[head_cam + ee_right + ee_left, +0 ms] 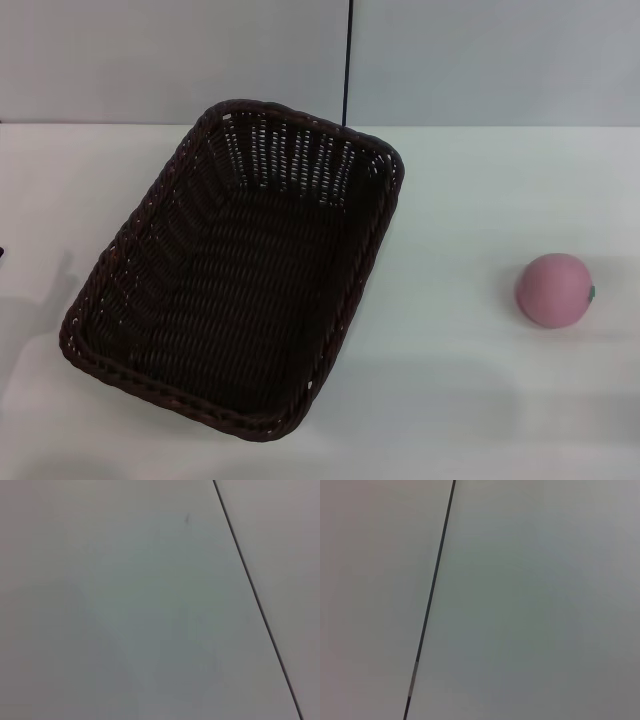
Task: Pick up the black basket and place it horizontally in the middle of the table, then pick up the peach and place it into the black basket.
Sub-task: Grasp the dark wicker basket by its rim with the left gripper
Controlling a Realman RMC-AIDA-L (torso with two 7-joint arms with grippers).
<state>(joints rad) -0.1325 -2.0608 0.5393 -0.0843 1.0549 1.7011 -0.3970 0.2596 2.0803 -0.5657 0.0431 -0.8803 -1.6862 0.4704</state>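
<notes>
The basket [235, 275] sits skewed on the table [480, 400], the peach [555, 290] well apart. Neither gripper shows, so I cannot tell their state. A one-sided rim grab could tip the basket; the peach may roll.

The black basket [235, 275] occupies the frame's centre-left, lying diagonally. The peach [555, 290] sits well apart at right. Bare table [450, 220] lies open between them.
</notes>
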